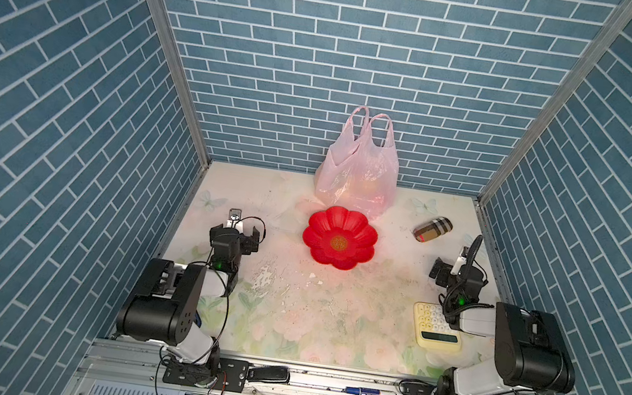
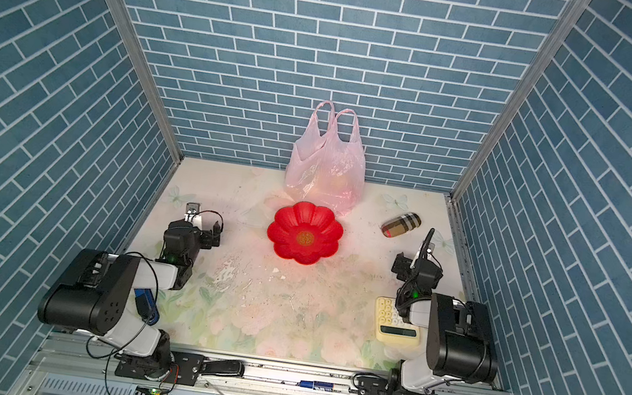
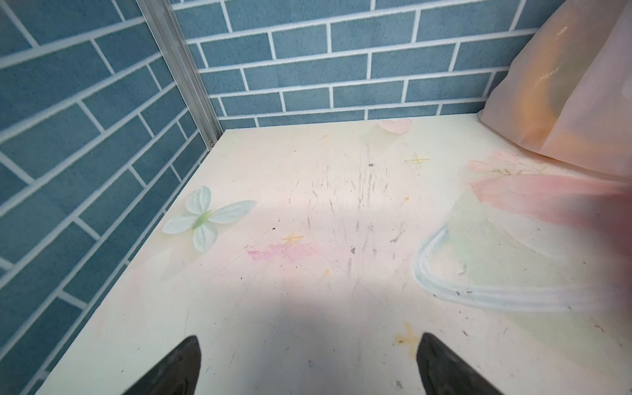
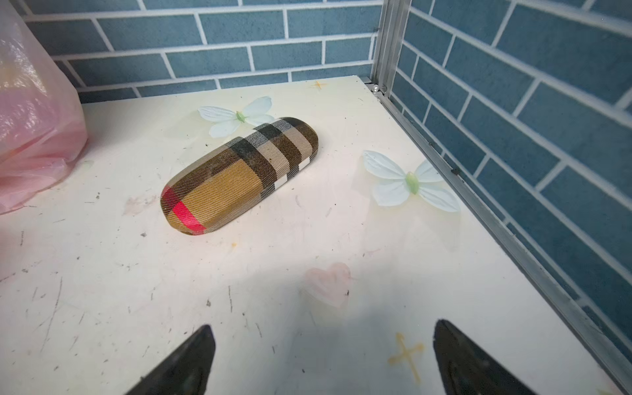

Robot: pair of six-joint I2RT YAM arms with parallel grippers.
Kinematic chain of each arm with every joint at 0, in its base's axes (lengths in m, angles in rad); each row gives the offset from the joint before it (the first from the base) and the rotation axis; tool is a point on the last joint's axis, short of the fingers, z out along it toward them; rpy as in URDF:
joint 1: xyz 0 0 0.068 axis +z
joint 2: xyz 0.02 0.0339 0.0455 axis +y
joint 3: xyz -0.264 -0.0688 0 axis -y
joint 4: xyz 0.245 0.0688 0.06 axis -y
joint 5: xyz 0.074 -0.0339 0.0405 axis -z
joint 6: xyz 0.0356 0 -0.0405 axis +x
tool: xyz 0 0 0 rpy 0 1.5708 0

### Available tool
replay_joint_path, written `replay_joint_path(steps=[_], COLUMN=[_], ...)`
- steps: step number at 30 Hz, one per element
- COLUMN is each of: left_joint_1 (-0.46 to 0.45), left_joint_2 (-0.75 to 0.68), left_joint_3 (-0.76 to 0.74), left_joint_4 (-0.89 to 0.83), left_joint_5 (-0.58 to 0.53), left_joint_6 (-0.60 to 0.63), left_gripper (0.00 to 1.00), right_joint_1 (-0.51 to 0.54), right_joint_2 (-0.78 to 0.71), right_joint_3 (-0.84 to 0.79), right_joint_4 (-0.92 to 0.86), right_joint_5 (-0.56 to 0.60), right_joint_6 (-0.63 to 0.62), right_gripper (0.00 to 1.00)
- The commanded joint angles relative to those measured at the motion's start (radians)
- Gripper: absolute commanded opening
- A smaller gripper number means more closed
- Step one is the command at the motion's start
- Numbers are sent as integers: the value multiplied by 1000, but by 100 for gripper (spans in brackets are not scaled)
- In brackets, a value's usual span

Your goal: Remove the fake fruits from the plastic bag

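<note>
Left claw [image 3: 309, 337] and right claw [image 4: 324, 324] gape empty; one should hold the plastic bag [image 1: 358, 171] at the surface's [image 1: 290, 308] far edge open, the other reach in.

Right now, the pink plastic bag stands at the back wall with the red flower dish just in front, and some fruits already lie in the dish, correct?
Not quite: the red flower dish is empty, as both top views show. The fake fruits show only as dim shapes inside the plastic bag. The rest is right.
</note>
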Motion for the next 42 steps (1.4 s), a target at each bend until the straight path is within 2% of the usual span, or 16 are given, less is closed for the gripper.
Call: replay_joint_path(steps=[1, 18, 21, 25, 31, 42], left_joint_1=[-3, -3, -3, -3, -3, -3], left_joint_2=[-1, 0, -1, -1, -1, -1], left_joint_3=[-2, -1, -1, -2, -2, -1], left_joint_4=[-8, -8, -8, -8, -9, -10], left_joint_5=[-2, 0, 0, 0, -2, -1], left_joint_6=[9, 9, 9, 10, 10, 10], left_gripper=[99, 99, 99, 99, 99, 99], right_joint_1=[-3, -3, -1, -3, -1, -3], right_joint_2=[4, 2, -2, -2, 3, 3], right_joint_3=[30, 27, -28, -84, 31, 27], right_joint_4=[5, 8, 104, 216, 0, 8], right_joint_5=[-12, -46, -84, -20, -14, -10], right_joint_6=[-27, -41, -57, -31, -27, -27], right_gripper=[99, 99, 99, 99, 99, 99])
